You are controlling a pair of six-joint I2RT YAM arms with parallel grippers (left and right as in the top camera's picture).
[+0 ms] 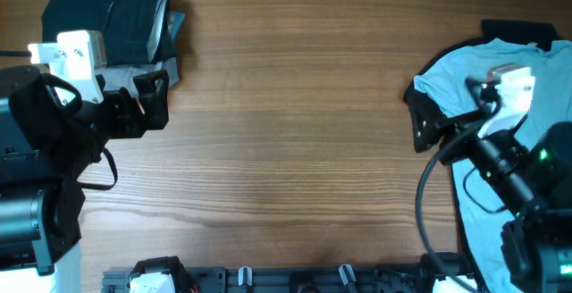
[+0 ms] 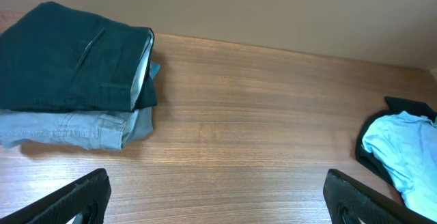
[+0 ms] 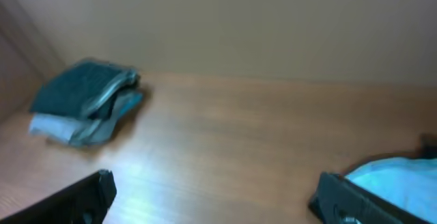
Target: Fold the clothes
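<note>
Left gripper [image 1: 150, 102]: released, jaws spread wide, nothing held. In the left wrist view its black fingers [image 2: 75, 200] sit at the two lower corners of the frame with only bare wood between them. It stands near the front edge of the folded stack and clear of it.

Right gripper [image 1: 420, 120]: also released, jaws wide apart and empty. The right wrist view is blurred, but both black fingers [image 3: 345, 197] show with open table between them. It is positioned at the left edge of the loose garments on the right. It is well above the cloth, not touching it.

Clothes, left group: folded dark shorts of heavy cloth [image 2: 68, 57] lie on top of folded pale grey denim-like shorts [image 2: 68, 128], forming a neat stack at the far left corner of the brown wood-grain table [image 1: 286, 132]. A pale inner band shows at the right-hand fold of the dark pair.

Clothes, right group: a pale blue soft T-shirt [image 1: 483, 70] lies unfolded and rumpled at the table's right side, partly under the right arm. A black cloth garment [image 2: 369, 157] lies beneath it, showing at its left and far edges. The two groups are well apart.
</note>
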